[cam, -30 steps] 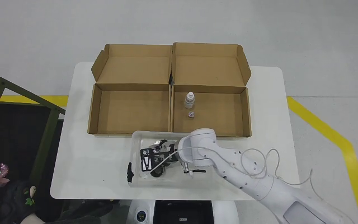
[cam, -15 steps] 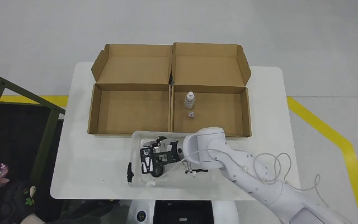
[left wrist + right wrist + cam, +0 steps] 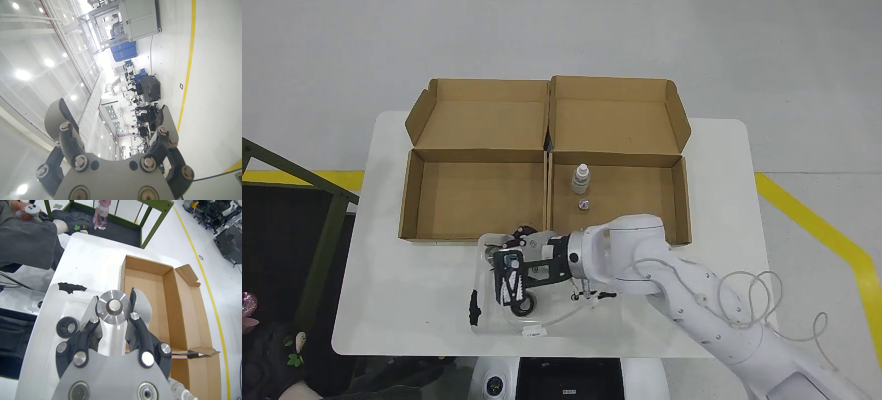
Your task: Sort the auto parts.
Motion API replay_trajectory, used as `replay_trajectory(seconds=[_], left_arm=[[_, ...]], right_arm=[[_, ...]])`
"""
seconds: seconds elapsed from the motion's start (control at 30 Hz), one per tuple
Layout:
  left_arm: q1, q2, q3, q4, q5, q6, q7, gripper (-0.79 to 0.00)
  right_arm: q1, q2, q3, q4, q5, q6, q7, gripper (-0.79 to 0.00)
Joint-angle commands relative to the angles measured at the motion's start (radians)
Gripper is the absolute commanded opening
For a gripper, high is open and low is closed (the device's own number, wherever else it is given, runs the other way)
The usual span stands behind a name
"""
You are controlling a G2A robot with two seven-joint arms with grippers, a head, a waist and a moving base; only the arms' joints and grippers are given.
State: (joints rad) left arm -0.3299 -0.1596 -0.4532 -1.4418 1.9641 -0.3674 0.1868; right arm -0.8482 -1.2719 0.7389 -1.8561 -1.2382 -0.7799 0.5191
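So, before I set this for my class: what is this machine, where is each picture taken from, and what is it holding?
It is a two-armed robot at a white table. One picture looks down from above its arms; the other two come from cameras on its wrists. On the table stand an empty cardboard box, a second box with a small bottle, and a clear tray. The right gripper is shut on a shiny metal ring over the tray, where a black ring lies. The left gripper is open, empty, facing the room.
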Motion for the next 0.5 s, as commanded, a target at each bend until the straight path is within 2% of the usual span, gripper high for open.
replay_trajectory(seconds=[0.0,0.47], left_arm=[[0.000,0.000,0.000,0.000,0.000,0.000,0.000,0.000],[0.000,0.000,0.000,0.000,0.000,0.000,0.000,0.000]], right_arm=[[0.004,0.000,0.011,-0.003,0.004,0.003,-0.021,-0.785],[0.032,-0.004,0.067,0.021,0.021,0.038,-0.098,-0.785]])
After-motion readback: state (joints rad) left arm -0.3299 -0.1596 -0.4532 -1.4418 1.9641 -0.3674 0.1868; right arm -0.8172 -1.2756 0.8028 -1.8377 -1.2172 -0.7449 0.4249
